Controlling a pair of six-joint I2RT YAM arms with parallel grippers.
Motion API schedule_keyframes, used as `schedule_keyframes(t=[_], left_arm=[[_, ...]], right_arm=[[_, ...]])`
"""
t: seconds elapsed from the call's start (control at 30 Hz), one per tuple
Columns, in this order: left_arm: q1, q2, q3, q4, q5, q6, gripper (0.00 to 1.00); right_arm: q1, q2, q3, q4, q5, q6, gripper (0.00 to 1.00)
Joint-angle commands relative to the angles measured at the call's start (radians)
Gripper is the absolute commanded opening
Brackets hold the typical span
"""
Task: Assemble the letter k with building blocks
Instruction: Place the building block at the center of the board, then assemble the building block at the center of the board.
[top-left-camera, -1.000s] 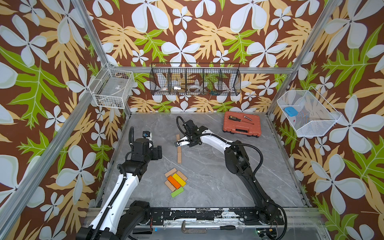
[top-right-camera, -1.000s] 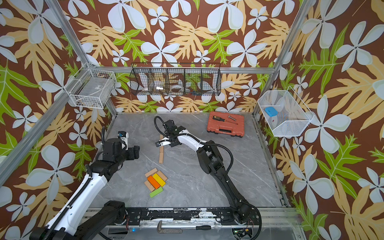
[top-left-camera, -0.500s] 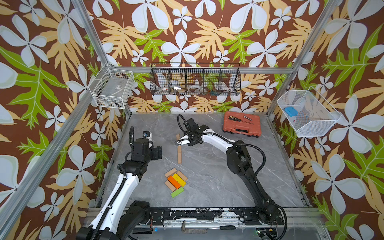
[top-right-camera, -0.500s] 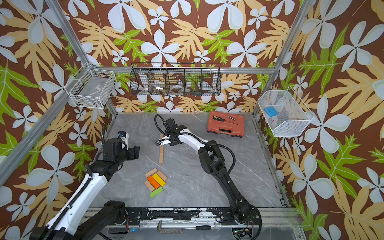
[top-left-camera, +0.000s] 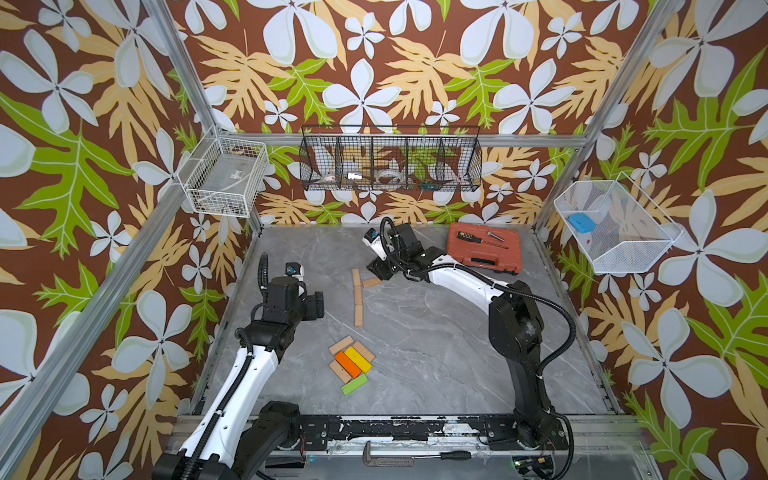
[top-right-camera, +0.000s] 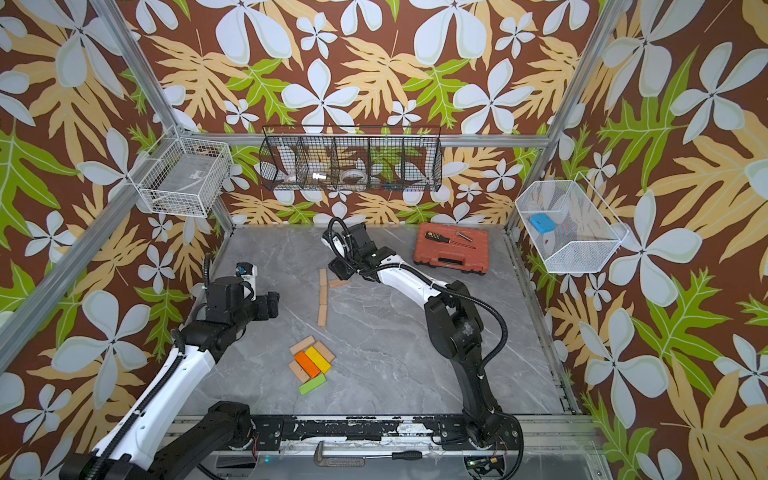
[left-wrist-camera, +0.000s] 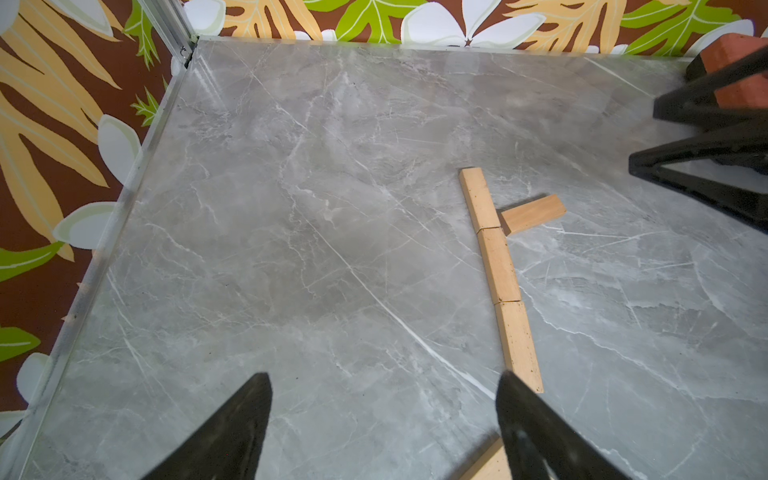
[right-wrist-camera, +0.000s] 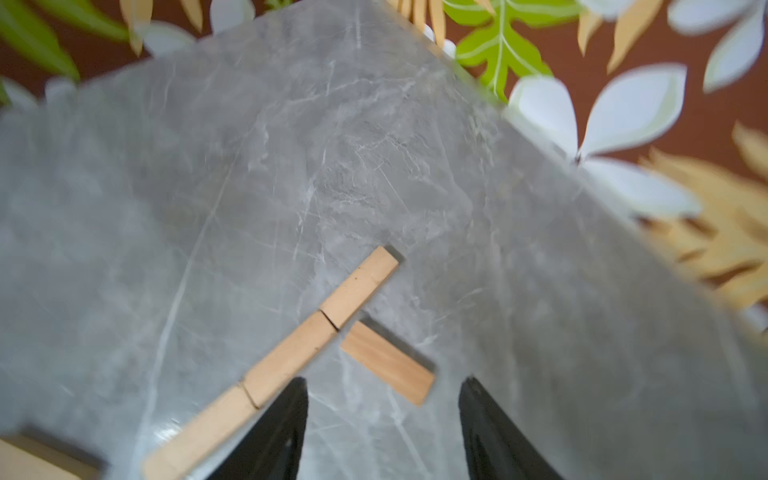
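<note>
Beside the stem (top-left-camera: 358, 297), a line of three plain wooden planks laid end to end, a fourth plank (top-left-camera: 372, 282) lies flat on the grey tabletop (top-left-camera: 436, 332). Its inner end sits at the joint between the stem's far and middle planks, touching or nearly so. The right gripper (right-wrist-camera: 385, 379) hangs well above that plank's outer end, jaws partly apart, gripping nothing. I judge this to be the setting of the k's upper arm. The gripper has already risen, its fingers clear of the plank. The left gripper (left-wrist-camera: 383, 376) hovers wide and empty over bare table to the left of the stem, and beyond the stem's near end lie the spare planks (top-left-camera: 351, 363).
</note>
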Motion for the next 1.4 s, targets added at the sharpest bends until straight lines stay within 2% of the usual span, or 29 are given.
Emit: schedule_keyframes(t=[0.0, 0.13, 0.4, 0.77, 1.03, 1.37], left_arm=[[0.002, 0.007, 0.004, 0.022, 0.007, -0.007, 0.87], [0.002, 0.001, -0.001, 0.023, 0.005, -0.007, 0.87], [0.002, -0.008, -0.001, 0.023, -0.001, -0.007, 0.87], [0.003, -0.01, -0.002, 0.021, -0.002, -0.007, 0.87], [0.002, -0.009, -0.002, 0.022, -0.002, -0.007, 0.87], [0.002, -0.01, -0.004, 0.022, 0.001, -0.008, 0.87]], right_arm=[[0.003, -0.02, -0.129, 0.145, -0.001, 0.645, 0.64], [0.01, -0.039, -0.241, 0.263, 0.062, 0.826, 0.65], [0.009, 0.053, -0.24, 0.353, 0.065, 0.956, 0.63], [0.008, 0.135, -0.174, 0.34, 0.108, 0.958, 0.65], [0.004, 0.143, -0.171, 0.323, 0.125, 0.941, 0.66], [-0.007, 0.193, -0.12, 0.308, 0.08, 0.927, 0.66]])
